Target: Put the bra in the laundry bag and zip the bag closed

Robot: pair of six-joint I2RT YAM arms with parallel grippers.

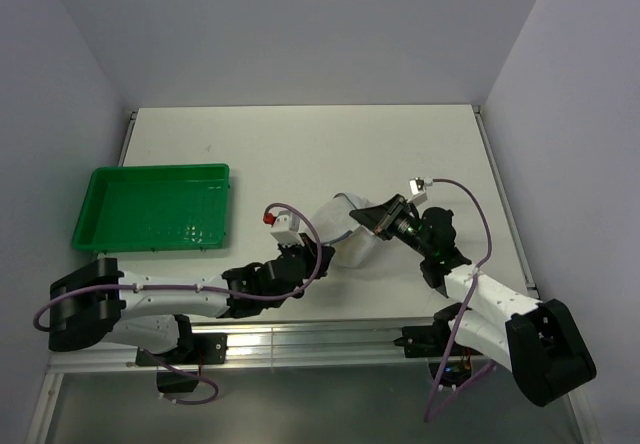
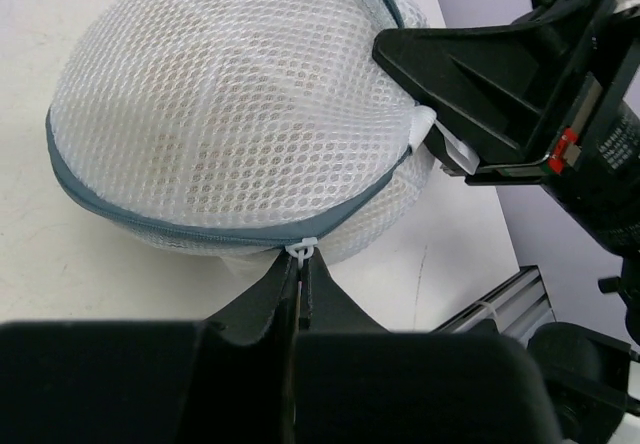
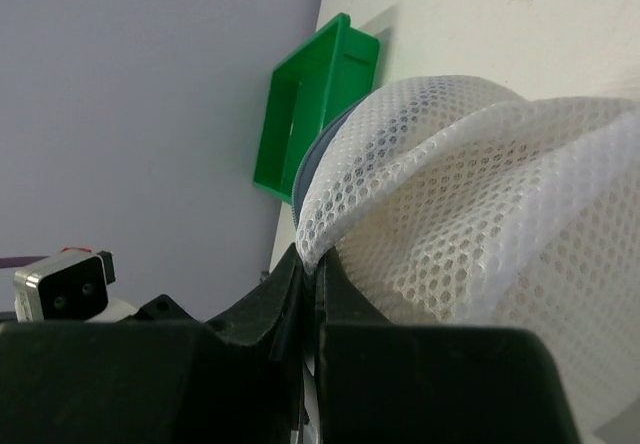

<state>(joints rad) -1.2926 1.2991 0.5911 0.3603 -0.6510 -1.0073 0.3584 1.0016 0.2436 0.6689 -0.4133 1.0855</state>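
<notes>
Top external view: the round white translucent mesh laundry bag (image 1: pixel 350 232) is held above the white matte surface (image 1: pixel 300 144), between the two arms. Both wrists cover parts of it, so its outline is cut off. The left claw (image 1: pixel 326 255) and the right claw (image 1: pixel 372 220) meet the bag from opposite sides, but this view does not show how their fingers are set. A rectangular green plastic tray (image 1: pixel 155 206) with raised walls sits well apart to the left. Left wrist view: the bag is domed, its honeycomb netting is taut, and a grey-blue zipper trim (image 2: pixel 130 209) runs along its rim. The left claw (image 2: pixel 301 264) is pressed together, pinching the small white plastic zipper pull (image 2: pixel 302 251) at the near rim. The right claw (image 2: pixel 432 132) grips a white fabric tab (image 2: pixel 424 124) at the bag's right edge. The mustard-yellow bra cannot be made out as a shape. Only a faint tan tint (image 2: pixel 215 104) shows behind the mesh, and what it is cannot be confirmed. Right wrist view: the right claw is pressed together on a gathered fold of netting. The bag fills most of the right half of the frame and is cut off at the right. The tray appears edge-on beyond the bag, partly hidden by it.
</notes>
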